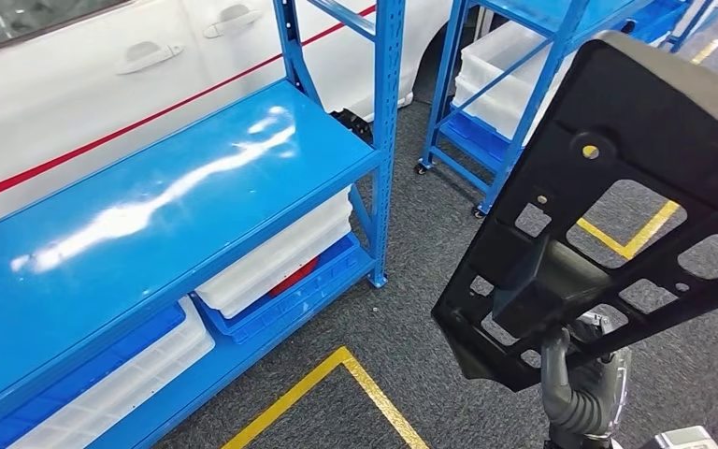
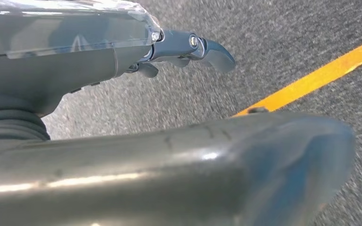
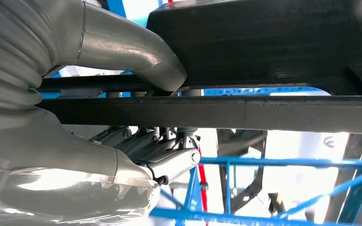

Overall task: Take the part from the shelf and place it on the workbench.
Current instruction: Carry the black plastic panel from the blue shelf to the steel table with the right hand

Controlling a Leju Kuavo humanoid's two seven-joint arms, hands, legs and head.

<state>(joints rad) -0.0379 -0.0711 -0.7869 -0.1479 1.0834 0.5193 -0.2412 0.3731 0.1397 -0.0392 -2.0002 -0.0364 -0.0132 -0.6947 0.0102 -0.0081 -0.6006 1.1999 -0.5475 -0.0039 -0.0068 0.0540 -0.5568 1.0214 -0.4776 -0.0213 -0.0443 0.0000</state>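
Lower right of the head view, the right hand (image 1: 575,374) grips the black part (image 1: 617,187) from beneath, fingers wrapped round a bar of its cut-out frame. It looks like stiff, light moulded plastic, broad and prone to swing; hold near its ribs. The left hand (image 2: 188,49), over floor, seems empty, fingers loosely curled. Beyond, upper left, the blue shelf (image 1: 150,206)

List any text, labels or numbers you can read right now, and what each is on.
None readable.
Black part held in the right hand: no label or number visible.
Blue shelf and white bins: no markings visible.
White car: a red stripe, no lettering.
Floor: yellow lines, no words.
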